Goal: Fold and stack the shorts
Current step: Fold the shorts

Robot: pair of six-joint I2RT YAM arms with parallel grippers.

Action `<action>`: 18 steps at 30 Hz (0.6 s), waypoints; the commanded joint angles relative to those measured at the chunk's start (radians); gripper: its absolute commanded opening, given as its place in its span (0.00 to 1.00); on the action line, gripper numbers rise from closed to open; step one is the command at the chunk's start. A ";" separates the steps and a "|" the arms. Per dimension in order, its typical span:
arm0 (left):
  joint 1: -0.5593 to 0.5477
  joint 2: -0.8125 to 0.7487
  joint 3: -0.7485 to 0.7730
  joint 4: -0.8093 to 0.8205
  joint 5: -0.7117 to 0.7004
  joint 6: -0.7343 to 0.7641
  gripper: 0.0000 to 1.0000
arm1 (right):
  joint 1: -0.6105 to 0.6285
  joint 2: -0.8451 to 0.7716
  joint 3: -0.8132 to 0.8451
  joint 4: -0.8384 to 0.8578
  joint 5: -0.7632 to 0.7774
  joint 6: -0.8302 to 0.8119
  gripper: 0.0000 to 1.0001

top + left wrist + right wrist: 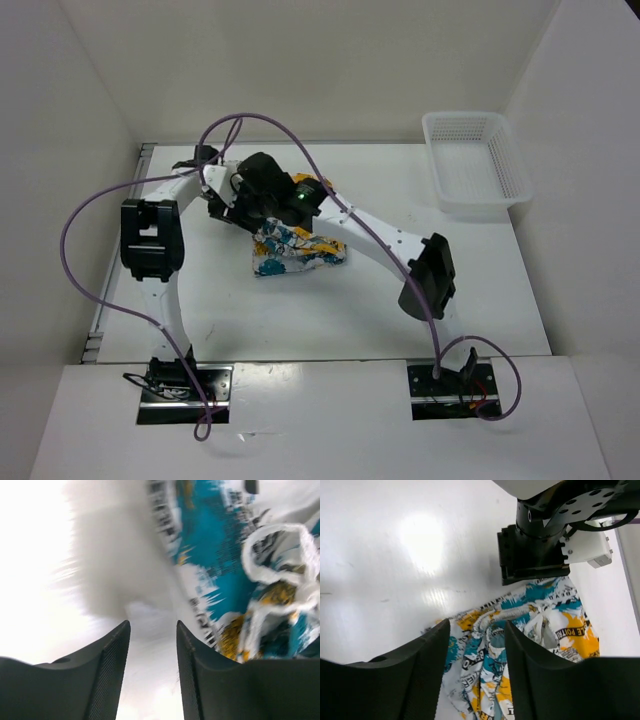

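Observation:
The shorts (297, 250) lie crumpled in a small heap in the middle of the table, white with teal, orange-yellow and black print. My left gripper (228, 208) is at the heap's far left edge. In the left wrist view it (152, 625) is open and empty over bare table, with the blurred shorts (235, 570) to its right. My right gripper (268, 225) hangs over the heap's left end. In the right wrist view it (477, 625) is open, with its fingers well above the shorts (520, 630). The left gripper's black body (535, 545) is just beyond.
A white plastic mesh basket (475, 165) stands at the table's far right corner. The table (480, 290) is white, with white walls at the left, back and right. Purple cables loop over the left arm and near both bases.

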 commanded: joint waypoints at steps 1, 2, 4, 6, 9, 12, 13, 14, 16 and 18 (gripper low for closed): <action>0.008 -0.124 0.053 -0.024 -0.031 0.006 0.52 | 0.005 -0.123 0.014 -0.044 -0.104 0.048 0.52; 0.008 -0.139 0.070 -0.024 -0.022 0.006 0.52 | 0.005 -0.142 -0.012 -0.044 -0.057 0.037 0.50; 0.008 -0.197 0.090 -0.024 0.024 0.006 0.53 | -0.027 -0.207 -0.128 -0.012 0.000 0.016 0.48; -0.035 -0.238 0.090 -0.024 0.085 0.006 0.55 | -0.067 -0.254 -0.213 0.007 0.042 0.015 0.47; -0.118 -0.294 0.041 -0.033 0.140 0.006 0.58 | -0.176 -0.333 -0.374 0.045 0.063 0.043 0.46; -0.179 -0.260 -0.016 -0.033 0.112 0.006 0.58 | -0.252 -0.355 -0.517 0.085 0.054 0.043 0.44; -0.179 -0.242 -0.016 -0.033 0.111 0.006 0.58 | -0.252 -0.355 -0.576 0.099 0.054 0.016 0.44; -0.195 -0.229 -0.016 -0.033 0.120 0.006 0.58 | -0.264 -0.355 -0.604 0.112 0.054 0.015 0.44; -0.207 -0.206 -0.031 -0.024 0.130 0.006 0.58 | -0.287 -0.355 -0.664 0.113 0.021 0.005 0.46; -0.222 -0.196 -0.047 -0.010 0.116 0.006 0.58 | -0.318 -0.355 -0.703 0.123 -0.004 0.025 0.47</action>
